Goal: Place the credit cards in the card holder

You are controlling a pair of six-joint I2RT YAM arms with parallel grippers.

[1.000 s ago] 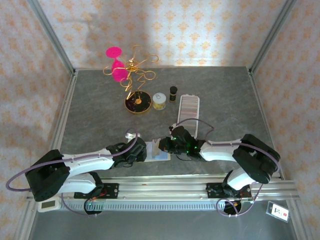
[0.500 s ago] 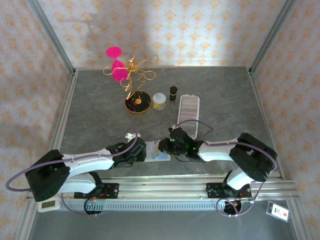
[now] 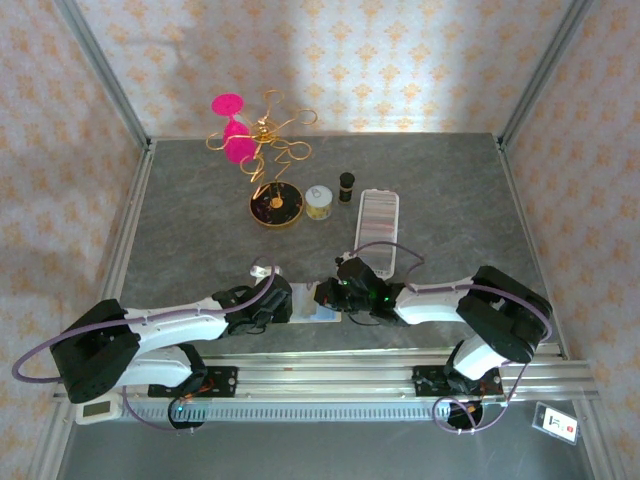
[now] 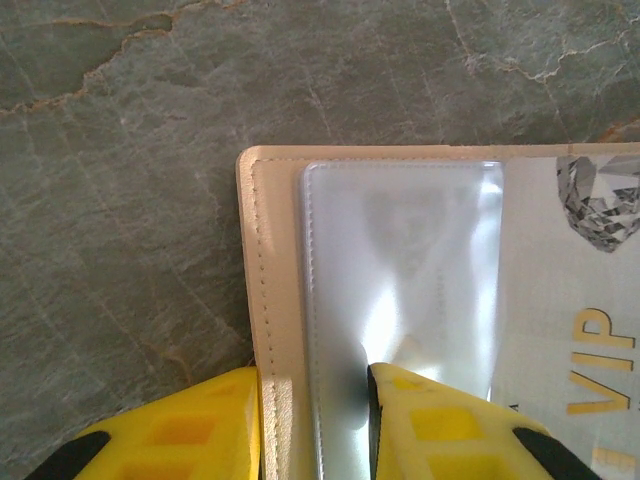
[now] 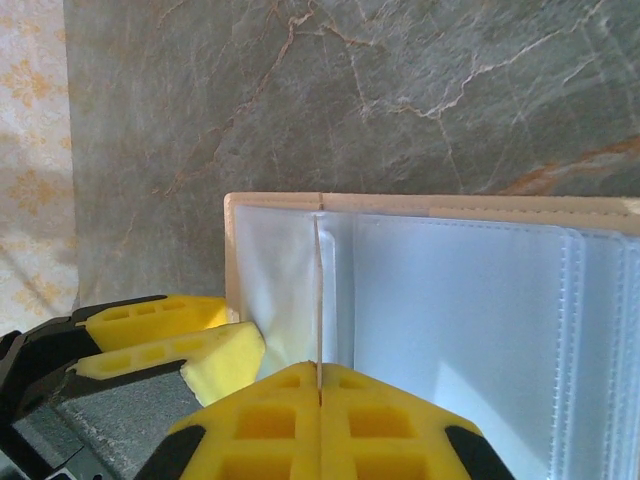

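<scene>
The cream-beige card holder (image 4: pixel 270 260) lies open on the grey table, its clear pockets (image 5: pixel 450 300) facing up. My left gripper (image 4: pixel 315 385) is shut on its stitched left border, one yellow finger outside the edge and the other on the clear pocket. A whitish credit card (image 4: pixel 590 300) with gold VIP lettering and a diamond picture shows just right of that pocket. My right gripper (image 5: pixel 319 372) is shut on a thin card (image 5: pixel 318 290) seen edge-on, its far end at the pocket seam. From above, both grippers (image 3: pixel 290 303) (image 3: pixel 325 297) meet over the holder (image 3: pixel 318 314).
A long clear case (image 3: pixel 379 225) lies just behind the right arm. Further back stand a gold wire stand with pink discs (image 3: pixel 262 150), a small pale jar (image 3: pixel 318 203) and a dark bottle (image 3: pixel 346 186). A metal rail (image 3: pixel 330 375) runs along the near edge.
My right gripper has shifted a little to the left with its card, closer to the left gripper. The left arm has stayed where it was.
</scene>
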